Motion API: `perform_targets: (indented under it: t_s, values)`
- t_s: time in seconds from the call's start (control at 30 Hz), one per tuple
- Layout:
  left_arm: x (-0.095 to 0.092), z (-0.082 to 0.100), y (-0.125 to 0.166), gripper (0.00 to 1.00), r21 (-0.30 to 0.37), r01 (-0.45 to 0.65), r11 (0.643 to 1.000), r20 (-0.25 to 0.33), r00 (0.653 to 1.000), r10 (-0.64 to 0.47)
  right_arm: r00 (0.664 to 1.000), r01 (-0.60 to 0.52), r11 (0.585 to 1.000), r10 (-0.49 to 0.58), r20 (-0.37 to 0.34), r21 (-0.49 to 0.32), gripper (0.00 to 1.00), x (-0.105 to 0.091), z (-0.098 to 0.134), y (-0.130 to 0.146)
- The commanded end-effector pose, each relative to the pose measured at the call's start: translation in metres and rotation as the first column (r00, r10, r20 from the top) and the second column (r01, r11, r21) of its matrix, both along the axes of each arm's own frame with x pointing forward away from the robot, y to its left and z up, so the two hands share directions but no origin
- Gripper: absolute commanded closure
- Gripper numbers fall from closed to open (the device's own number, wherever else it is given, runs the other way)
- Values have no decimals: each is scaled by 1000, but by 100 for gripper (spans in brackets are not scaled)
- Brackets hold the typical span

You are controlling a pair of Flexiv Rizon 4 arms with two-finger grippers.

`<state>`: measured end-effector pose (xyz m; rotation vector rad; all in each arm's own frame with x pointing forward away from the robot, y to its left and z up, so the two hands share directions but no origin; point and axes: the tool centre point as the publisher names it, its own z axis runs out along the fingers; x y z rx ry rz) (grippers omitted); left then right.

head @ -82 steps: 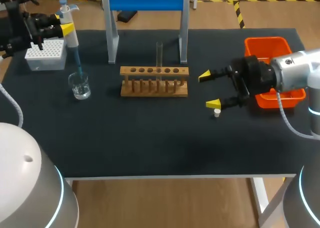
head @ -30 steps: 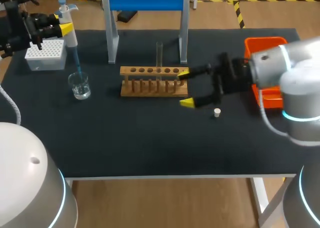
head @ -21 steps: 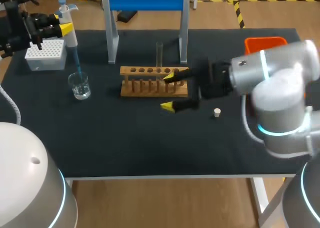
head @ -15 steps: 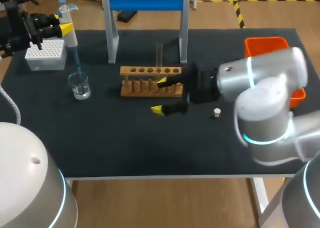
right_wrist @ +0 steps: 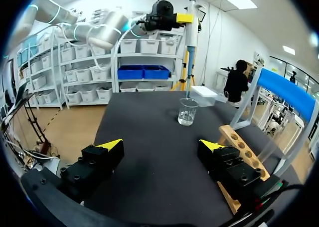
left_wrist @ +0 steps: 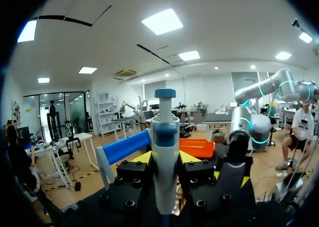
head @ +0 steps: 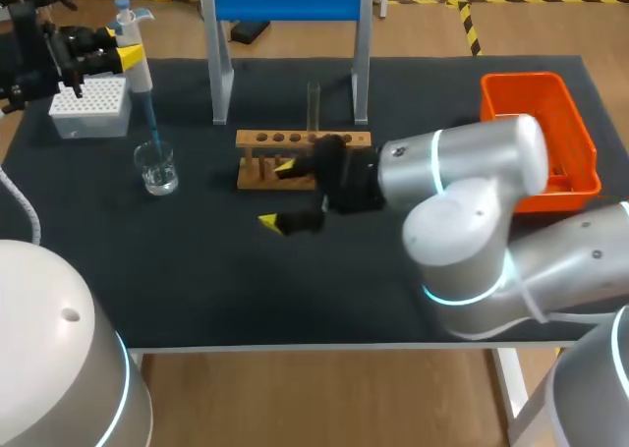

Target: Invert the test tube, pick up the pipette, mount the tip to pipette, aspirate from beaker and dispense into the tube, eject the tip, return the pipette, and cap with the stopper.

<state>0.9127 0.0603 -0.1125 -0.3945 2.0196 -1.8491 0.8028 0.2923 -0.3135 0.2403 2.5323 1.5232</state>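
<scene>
Your pipette (head: 138, 69) stands upright over the beaker (head: 155, 167), its tip down at the glass's mouth, probably to draw liquid. Your left gripper (head: 126, 46) is clamped on the pipette's body, beside the tip box (head: 90, 105). The test tube (head: 314, 108) stands upright in the wooden rack (head: 295, 139). Your right gripper (head: 278, 195) hangs wide open and empty just before that rack, perhaps placed to steady the tube.

Cannot see the right end of the rack (head: 260, 139), covered by the right tool (head: 276, 194) and its arm. Can follow the pipette (left_wrist: 165, 132) below the left tool (left_wrist: 165, 162), down to the cup. Too small to judge the liquid in the cup (head: 156, 167) beneath.
</scene>
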Motion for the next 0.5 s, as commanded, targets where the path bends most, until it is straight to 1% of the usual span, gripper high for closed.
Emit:
perform_targets:
  t_s: [0.03, 0.23, 0.5]
  values:
    - [0, -1, -1, 100, -2, -1, 1000, 3, 1000, 1, 999, 51, 998, -51, 11, -25, 0, 8, -18, 34]
    - [0, -1, -1, 100, -2, -1, 1000, 3, 1000, 1, 997, 79, 997, -79, -17, -9, 0, 13, -25, 40]
    - [0, -1, -1, 100, -2, -1, 1000, 3, 1000, 1, 996, 85, 996, -85, -27, -9, 0, 19, -30, 48]
